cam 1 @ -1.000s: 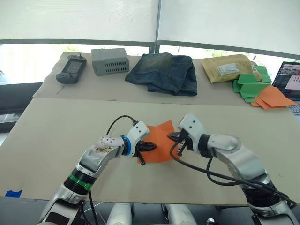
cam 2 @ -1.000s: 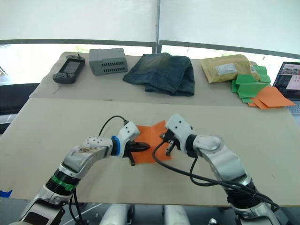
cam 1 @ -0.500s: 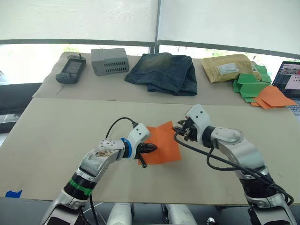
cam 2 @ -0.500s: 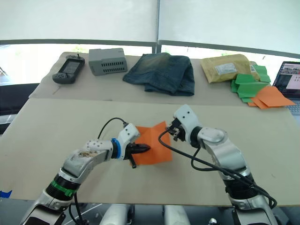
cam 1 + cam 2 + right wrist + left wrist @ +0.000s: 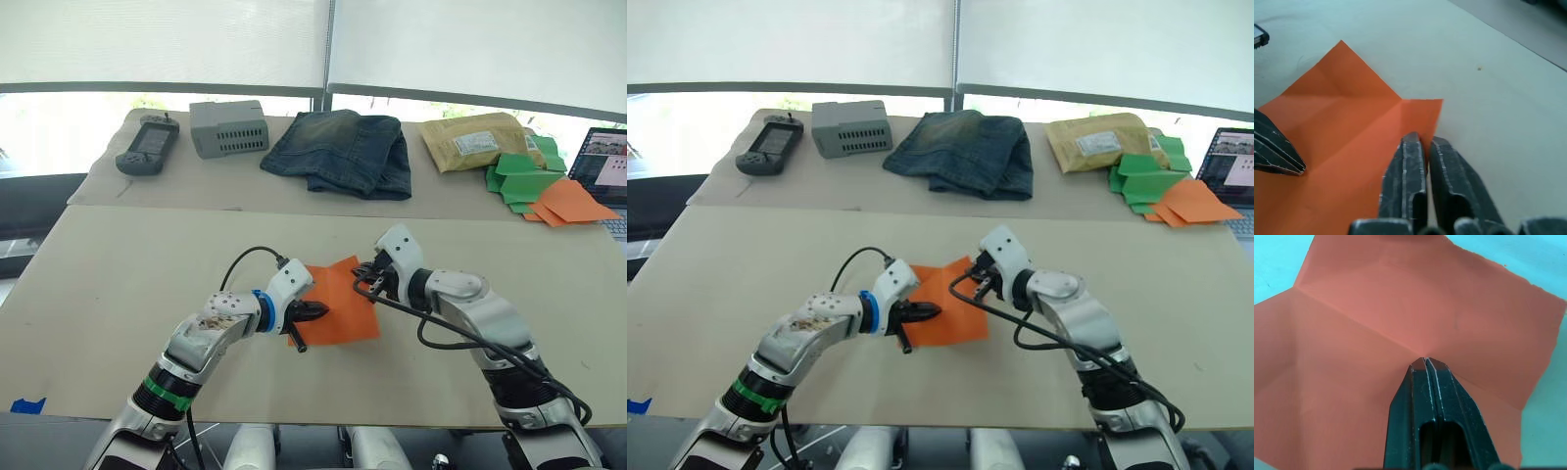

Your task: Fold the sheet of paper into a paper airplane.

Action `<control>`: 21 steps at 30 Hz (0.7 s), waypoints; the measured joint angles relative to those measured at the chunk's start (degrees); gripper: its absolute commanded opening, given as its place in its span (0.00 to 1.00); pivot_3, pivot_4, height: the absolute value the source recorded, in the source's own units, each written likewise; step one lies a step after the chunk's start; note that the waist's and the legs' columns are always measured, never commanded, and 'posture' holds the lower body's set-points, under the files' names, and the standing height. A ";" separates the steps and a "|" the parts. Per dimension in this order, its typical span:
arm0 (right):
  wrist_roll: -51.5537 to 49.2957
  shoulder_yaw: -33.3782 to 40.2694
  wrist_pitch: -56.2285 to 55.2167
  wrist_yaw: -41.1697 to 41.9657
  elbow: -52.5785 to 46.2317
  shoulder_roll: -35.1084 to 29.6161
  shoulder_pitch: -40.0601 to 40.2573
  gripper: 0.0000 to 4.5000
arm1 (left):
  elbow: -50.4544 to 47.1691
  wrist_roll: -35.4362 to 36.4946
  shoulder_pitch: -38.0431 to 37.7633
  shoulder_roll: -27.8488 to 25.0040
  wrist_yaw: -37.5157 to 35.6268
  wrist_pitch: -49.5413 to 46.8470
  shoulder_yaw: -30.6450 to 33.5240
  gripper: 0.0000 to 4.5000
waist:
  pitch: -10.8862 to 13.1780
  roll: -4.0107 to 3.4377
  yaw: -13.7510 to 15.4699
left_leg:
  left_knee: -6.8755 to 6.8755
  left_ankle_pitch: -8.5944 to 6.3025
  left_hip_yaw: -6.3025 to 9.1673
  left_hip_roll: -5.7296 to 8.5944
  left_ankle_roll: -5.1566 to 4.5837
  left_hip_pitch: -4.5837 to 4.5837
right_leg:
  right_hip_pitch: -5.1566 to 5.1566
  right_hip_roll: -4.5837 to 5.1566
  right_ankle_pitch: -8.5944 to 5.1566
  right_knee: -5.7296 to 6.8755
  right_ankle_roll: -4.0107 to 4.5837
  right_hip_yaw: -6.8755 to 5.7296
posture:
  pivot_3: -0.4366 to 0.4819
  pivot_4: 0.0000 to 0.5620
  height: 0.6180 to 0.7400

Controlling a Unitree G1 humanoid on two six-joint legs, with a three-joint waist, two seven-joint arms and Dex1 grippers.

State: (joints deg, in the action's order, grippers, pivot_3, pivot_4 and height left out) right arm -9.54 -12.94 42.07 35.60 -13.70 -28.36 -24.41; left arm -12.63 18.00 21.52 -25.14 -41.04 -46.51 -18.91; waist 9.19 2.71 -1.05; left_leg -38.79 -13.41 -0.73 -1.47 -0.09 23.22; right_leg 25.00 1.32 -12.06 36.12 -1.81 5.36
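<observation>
So at this point the sheet of paper (image 5: 338, 304) was lying flat on the tan surface (image 5: 118, 284), right between my two arms, with no corner turned in yet but a crease running diagonally across it. My left pincer (image 5: 1425, 361) had its fingers pressed fully together, tips planted on the paper roughly where the creases meet, so it was pinning the sheet down rather than gripping anything.

My right pincer (image 5: 1422, 139) was the one that mattered here. It sat at the paper's far right corner, fingers almost closed, and it looked like a thin bit of the edge was caught between them, though I honestly couldn't tell if I really had it or was just resting on it.

The key bit: the sheet stretched from that right corner back toward my left pincer, so any fold would have to come inward, toward the pinned point. My right arm was clearly nearer that loose corner. My guess was it was still early days, nowhere near an airplane yet.
</observation>
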 measured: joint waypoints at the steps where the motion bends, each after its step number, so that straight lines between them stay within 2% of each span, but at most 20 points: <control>1: 2.11 -2.03 -3.23 0.54 -0.06 -1.67 0.05 0.01 | 0.00 -0.01 0.01 0.01 0.00 0.00 -0.02 0.00 | 0.00 -0.01 0.01 | 0.00 0.00 -0.01 0.01 0.00 0.00 | 0.00 0.01 0.00 0.00 -0.01 0.00 | 0.48 0.27 0.91; 3: 5.72 -4.79 -8.57 1.14 -0.28 -3.92 0.54 0.01 | 0.01 -0.02 0.03 -0.01 -0.05 -0.01 -0.03 0.00 | 0.00 -0.01 0.01 | 0.00 0.00 -0.01 0.01 0.00 -0.01 | 0.00 0.00 -0.01 -0.01 -0.01 0.00 | 0.48 0.27 0.91; 11: 12.40 -7.59 -18.04 0.39 -1.83 -4.40 5.94 0.01 | 0.31 -0.09 0.62 -0.19 -0.54 -0.38 -0.30 0.00 | 0.00 -0.01 0.05 | -0.02 0.00 -0.01 0.01 0.00 -0.02 | -0.01 0.00 -0.01 0.02 -0.01 0.02 | 0.48 0.27 0.91; 21: 18.07 -9.47 -20.81 -2.54 -0.79 -0.96 8.98 0.01 | 1.38 0.22 2.56 -0.12 -1.69 -2.54 -0.20 0.00 | -0.01 -0.02 0.07 | -0.03 0.00 -0.01 0.01 0.00 -0.05 | -0.02 -0.01 -0.01 0.05 0.00 0.01 | 0.48 0.27 0.91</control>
State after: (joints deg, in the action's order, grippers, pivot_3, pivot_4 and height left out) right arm 8.53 -22.41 21.26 33.06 -14.50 -29.32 -15.42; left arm -11.26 18.22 24.08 -25.26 -42.72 -49.04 -19.11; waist 9.18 2.69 -0.97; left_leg -38.82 -13.41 -0.74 -1.46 -0.09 23.18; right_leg 24.98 1.30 -12.07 36.17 -1.82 5.37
